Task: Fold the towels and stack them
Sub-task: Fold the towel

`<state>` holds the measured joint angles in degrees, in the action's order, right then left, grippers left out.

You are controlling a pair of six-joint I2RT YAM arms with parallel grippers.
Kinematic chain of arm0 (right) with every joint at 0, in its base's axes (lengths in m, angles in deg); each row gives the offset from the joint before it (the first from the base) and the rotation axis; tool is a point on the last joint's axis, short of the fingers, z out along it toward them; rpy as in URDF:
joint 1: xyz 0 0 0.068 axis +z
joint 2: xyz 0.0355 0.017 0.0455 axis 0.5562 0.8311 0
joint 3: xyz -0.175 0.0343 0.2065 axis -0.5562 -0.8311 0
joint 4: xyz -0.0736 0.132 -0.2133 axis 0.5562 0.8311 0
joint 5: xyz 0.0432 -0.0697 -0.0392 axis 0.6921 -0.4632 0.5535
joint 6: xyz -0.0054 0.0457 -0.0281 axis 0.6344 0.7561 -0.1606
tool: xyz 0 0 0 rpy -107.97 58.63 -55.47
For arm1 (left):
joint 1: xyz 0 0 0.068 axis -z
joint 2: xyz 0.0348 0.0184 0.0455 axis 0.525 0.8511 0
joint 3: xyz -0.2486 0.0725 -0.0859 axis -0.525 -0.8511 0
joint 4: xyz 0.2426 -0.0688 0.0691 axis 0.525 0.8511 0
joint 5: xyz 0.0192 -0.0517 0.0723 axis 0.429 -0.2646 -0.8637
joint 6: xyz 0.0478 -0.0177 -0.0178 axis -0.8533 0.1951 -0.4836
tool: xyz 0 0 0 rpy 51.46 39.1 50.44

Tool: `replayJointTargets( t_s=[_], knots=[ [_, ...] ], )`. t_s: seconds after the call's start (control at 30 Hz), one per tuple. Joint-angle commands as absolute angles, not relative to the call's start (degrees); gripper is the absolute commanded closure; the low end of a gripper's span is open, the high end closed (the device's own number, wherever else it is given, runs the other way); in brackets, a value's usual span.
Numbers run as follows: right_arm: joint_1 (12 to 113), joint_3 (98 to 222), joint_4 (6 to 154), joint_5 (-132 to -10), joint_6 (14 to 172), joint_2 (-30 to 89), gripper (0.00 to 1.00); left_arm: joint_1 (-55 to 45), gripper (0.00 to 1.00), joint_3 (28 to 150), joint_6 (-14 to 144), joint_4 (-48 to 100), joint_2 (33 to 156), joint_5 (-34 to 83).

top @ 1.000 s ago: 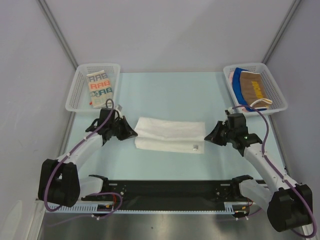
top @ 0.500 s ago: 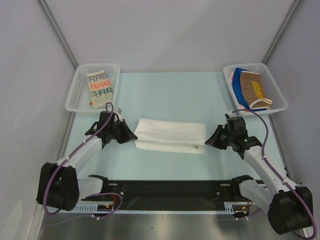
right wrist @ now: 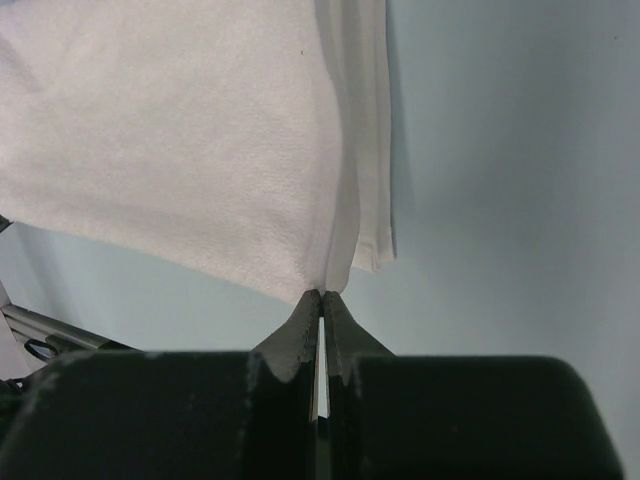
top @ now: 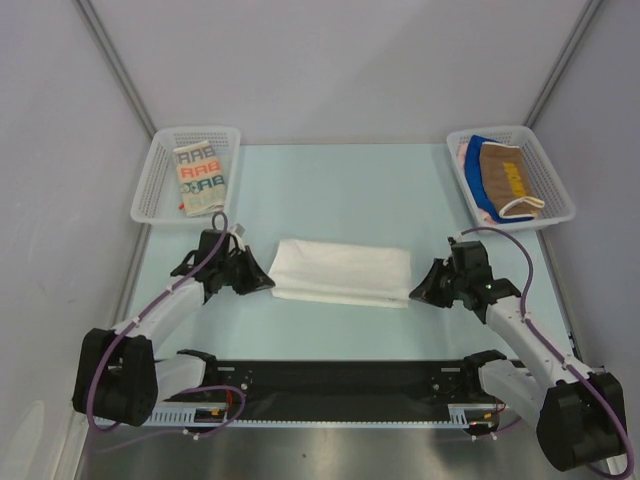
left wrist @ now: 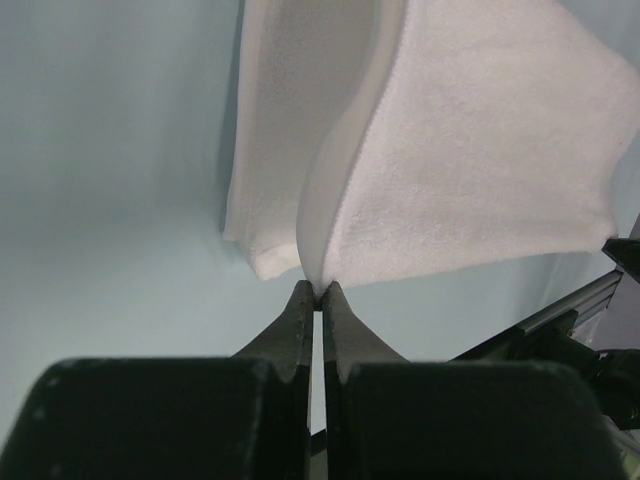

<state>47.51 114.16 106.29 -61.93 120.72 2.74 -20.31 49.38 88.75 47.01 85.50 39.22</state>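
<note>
The white towel (top: 340,268) spans the gap between my left pincer (top: 268,286) and right pincer (top: 414,295); beyond it the table (top: 330,180) lies open. The left basket (top: 150,195) and right basket (top: 555,195) block its far corners.

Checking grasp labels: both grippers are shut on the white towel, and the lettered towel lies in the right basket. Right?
Not quite. The top view shows the lettered towel in the left basket, not the right. The rest holds: the left gripper and the right gripper are both shut on the white towel.
</note>
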Motion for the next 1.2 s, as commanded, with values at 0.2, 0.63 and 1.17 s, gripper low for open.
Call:
replayJointTargets(
  t_s=[0.2, 0.63, 1.17],
  knots=[
    [47.9, 111.5, 102.5, -62.8, 121.8, 4.0, 1.00, -20.9, 1.00, 46.5, 89.4, 42.1, 87.4, 40.3],
    [48.0, 107.8, 97.8, -63.4, 122.2, 7.6, 1.00, -20.9, 1.00, 42.9, 91.0, 36.8, 91.5, 40.0],
    [47.4, 116.2, 106.7, -63.2, 121.2, 1.8, 0.48, -20.9, 0.60, 52.9, 86.8, 48.9, 80.0, 36.4]
  ],
)
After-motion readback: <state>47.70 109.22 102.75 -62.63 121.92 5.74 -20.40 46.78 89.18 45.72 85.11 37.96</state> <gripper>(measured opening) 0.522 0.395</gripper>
